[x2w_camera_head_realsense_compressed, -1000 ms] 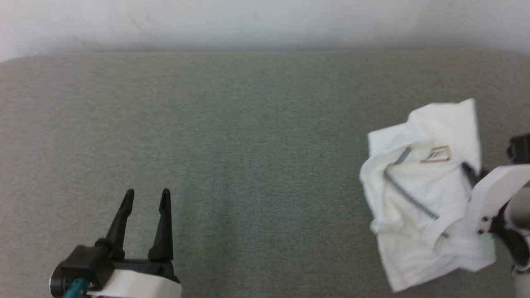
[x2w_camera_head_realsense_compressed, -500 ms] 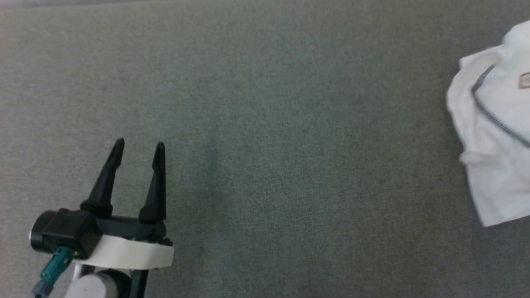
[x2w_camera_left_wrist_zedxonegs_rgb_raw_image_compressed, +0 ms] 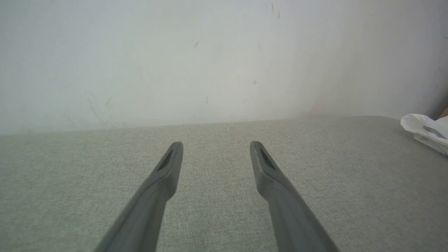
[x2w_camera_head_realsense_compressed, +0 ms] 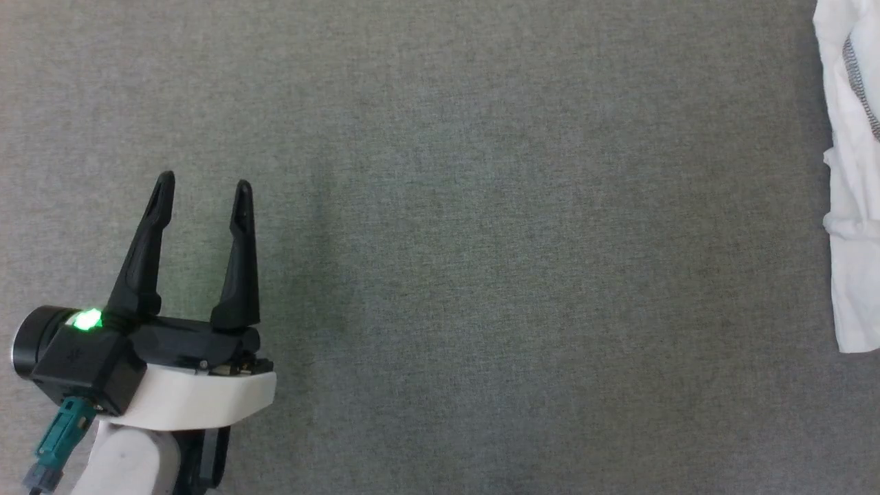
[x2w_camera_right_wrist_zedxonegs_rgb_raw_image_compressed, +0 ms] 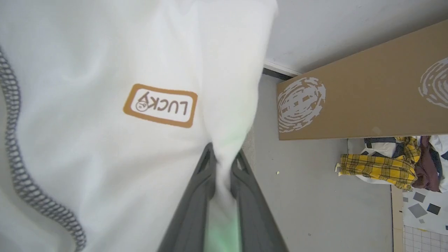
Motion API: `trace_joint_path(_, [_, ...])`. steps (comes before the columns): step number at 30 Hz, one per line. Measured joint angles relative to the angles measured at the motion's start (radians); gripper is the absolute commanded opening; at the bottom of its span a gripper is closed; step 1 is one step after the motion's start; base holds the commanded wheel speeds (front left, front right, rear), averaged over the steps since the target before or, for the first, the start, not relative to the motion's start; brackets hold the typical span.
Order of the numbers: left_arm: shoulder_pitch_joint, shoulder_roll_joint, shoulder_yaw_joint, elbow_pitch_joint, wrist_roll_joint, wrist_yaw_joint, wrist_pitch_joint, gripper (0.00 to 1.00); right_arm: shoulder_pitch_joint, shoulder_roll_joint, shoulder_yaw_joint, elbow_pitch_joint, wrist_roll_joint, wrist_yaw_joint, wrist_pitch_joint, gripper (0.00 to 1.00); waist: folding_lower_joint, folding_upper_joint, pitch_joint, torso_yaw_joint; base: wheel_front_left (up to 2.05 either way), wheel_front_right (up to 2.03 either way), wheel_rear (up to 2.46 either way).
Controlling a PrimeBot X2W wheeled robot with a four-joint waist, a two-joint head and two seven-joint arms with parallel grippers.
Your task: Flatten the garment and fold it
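The white garment (x2w_camera_head_realsense_compressed: 851,206) lies bunched at the right edge of the head view, a dark zigzag seam on it; it also peeks in at the far right of the left wrist view as a white garment (x2w_camera_left_wrist_zedxonegs_rgb_raw_image_compressed: 425,133). In the right wrist view the garment (x2w_camera_right_wrist_zedxonegs_rgb_raw_image_compressed: 105,140) shows its brown-framed "LUCKY" label (x2w_camera_right_wrist_zedxonegs_rgb_raw_image_compressed: 160,105), and my right gripper (x2w_camera_right_wrist_zedxonegs_rgb_raw_image_compressed: 224,157) is shut on a fold of its fabric. My left gripper (x2w_camera_head_realsense_compressed: 203,185) stands open over bare grey surface at the lower left, far from the garment, its gripper (x2w_camera_left_wrist_zedxonegs_rgb_raw_image_compressed: 216,147) empty.
A grey fabric surface (x2w_camera_head_realsense_compressed: 481,240) spreads under everything, ending at a pale wall (x2w_camera_left_wrist_zedxonegs_rgb_raw_image_compressed: 210,63). Off its right side the right wrist view shows a brown cardboard panel (x2w_camera_right_wrist_zedxonegs_rgb_raw_image_compressed: 367,94), a grey floor (x2w_camera_right_wrist_zedxonegs_rgb_raw_image_compressed: 315,196) and a pile of clothes with yellow plaid (x2w_camera_right_wrist_zedxonegs_rgb_raw_image_compressed: 381,168).
The head camera has tilted down and swung left, so the wall left the picture and the garment slid to the right edge. The left gripper appears higher and larger and stays open.
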Motion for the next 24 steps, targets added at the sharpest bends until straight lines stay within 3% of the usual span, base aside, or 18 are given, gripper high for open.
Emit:
trace_joint_path(3, [-0.004,0.0,-0.002,0.001,0.0,0.0,0.0,1.0,0.0,0.001,-0.011,0.013,-0.007,0.0,-0.015,0.0,0.0,0.0,0.013,-0.007,0.0,0.0,0.0])
trace_joint_path(4, [-0.004,0.0,-0.003,0.002,0.0,0.0,0.0,1.0,0.0,0.0,-0.015,0.016,-0.013,0.0,-0.02,0.09,0.0,0.0,0.017,-0.008,0.0,0.0,0.0])
trace_joint_path(5, [-0.004,0.0,-0.004,0.003,0.0,0.0,0.0,1.0,0.0,0.001,-0.019,0.017,-0.019,0.0,-0.029,0.25,0.0,0.0,0.02,-0.009,0.0,0.0,0.0])
trace_joint_path(7, [-0.011,-0.002,-0.004,0.005,-0.001,0.0,-0.001,1.0,0.0,0.001,-0.025,0.02,-0.031,0.0,-0.053,1.0,0.0,0.0,0.023,-0.01,0.0,0.0,0.0])
trace_joint_path(18, [-0.008,-0.042,0.014,0.029,-0.009,0.014,-0.023,1.0,0.004,0.04,-0.028,0.053,-0.037,0.0,-0.14,1.0,-0.0002,0.0,-0.059,-0.007,0.0,0.0,0.0])
trace_joint_path(24, [0.048,-0.092,0.045,0.047,-0.01,0.037,-0.03,1.0,0.052,0.105,-0.054,0.017,-0.013,0.0,-0.239,1.0,-0.0003,0.0,-0.145,0.001,0.0,0.0,0.0])
